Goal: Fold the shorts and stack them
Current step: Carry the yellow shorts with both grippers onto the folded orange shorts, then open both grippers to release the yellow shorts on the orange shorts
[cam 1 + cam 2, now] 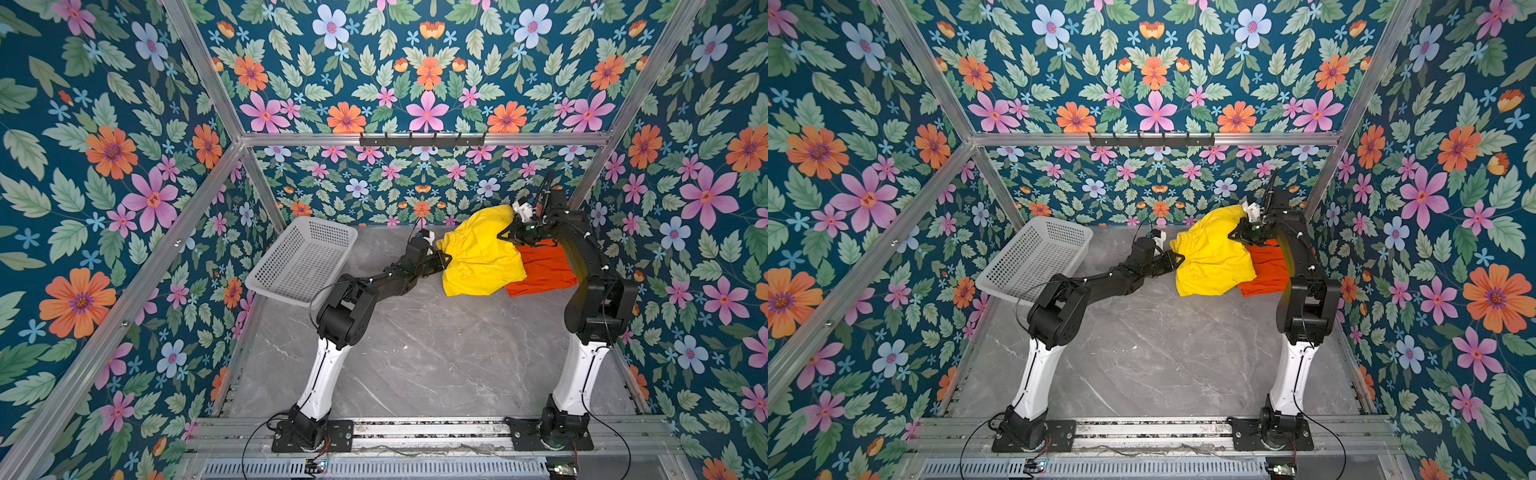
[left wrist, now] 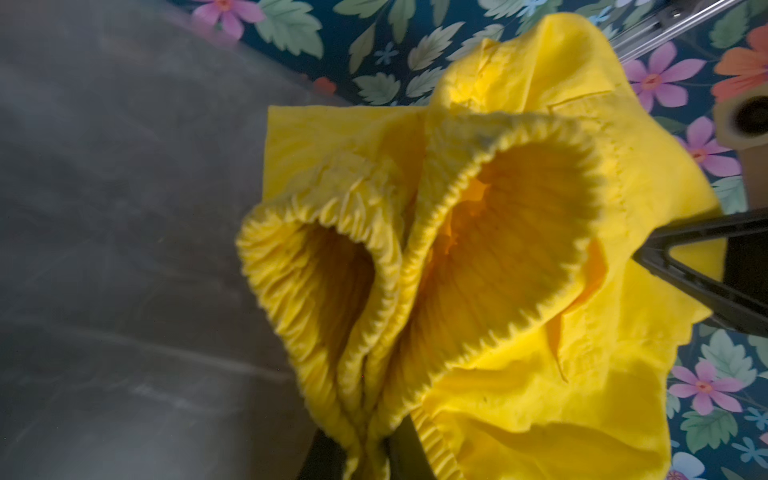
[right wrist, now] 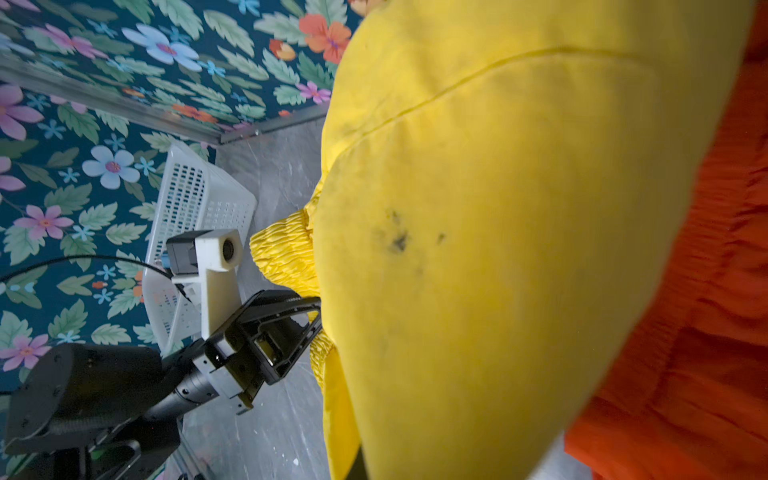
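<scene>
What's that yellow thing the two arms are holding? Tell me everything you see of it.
The yellow shorts are thin, bright, crumpled cloth with a gathered elastic waistband gaping open and a few dark smudges. The left gripper pinches the waistband; the right gripper pinches the opposite end, holding that side raised. The cloth droops over part of the orange shorts, and its lower edge seems to reach the grey table.

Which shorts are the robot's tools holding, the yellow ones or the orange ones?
The yellow shorts: the left tool pinches their waistband, the right tool their far side. The orange shorts lie ungripped on the table, partly underneath.
</scene>
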Tool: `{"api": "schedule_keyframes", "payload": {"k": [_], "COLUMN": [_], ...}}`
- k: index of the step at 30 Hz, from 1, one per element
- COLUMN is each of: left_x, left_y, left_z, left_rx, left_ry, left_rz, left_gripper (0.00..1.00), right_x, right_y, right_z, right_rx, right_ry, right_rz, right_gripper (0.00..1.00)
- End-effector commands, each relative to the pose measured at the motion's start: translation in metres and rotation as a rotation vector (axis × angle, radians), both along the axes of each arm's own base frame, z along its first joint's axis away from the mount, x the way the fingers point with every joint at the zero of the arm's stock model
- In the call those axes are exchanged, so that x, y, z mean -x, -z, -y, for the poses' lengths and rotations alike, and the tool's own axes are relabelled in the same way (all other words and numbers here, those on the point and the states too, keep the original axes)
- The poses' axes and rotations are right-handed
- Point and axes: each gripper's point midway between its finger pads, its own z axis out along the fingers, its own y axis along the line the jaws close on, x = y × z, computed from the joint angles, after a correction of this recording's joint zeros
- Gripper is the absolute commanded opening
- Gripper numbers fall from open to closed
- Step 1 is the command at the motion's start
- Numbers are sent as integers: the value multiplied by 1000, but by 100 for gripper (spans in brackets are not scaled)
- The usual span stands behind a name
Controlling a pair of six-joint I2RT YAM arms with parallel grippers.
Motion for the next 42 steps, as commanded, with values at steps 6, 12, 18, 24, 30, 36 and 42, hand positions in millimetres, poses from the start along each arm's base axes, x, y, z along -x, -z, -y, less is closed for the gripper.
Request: {"api": "schedule_keyframes", "payload": {"k": [6, 12, 18, 24, 30, 36, 42], "left_x": [-13, -22, -24, -24, -17, -7, -2], "left_y": [-27, -28, -22, -21, -19, -3, -22], "left_z": [72, 108, 119, 109, 90, 63, 22], "left_rx": [124, 185, 217, 165, 96, -42, -186], "left_ry": [83, 78, 37, 23, 23, -7, -74], "left_rz": [101, 152, 180, 197, 189, 157, 190], "left_gripper": [6, 7, 25, 54, 53, 55, 62], "right_x": [-4, -12, -25, -45, -61, -60, -49], "right_y": [-9, -5, 3, 26, 44, 71, 51], "right_z": [72, 126, 162, 176, 192, 225, 241], "right_rx": [-14, -15, -65, -88, -78, 53, 199], "right_ry": [94, 194, 245, 232, 243, 410, 494], "right_rz": [9, 29, 51, 57, 53, -28, -17], "right_gripper": [0, 0, 0, 0, 0, 31, 99]}}
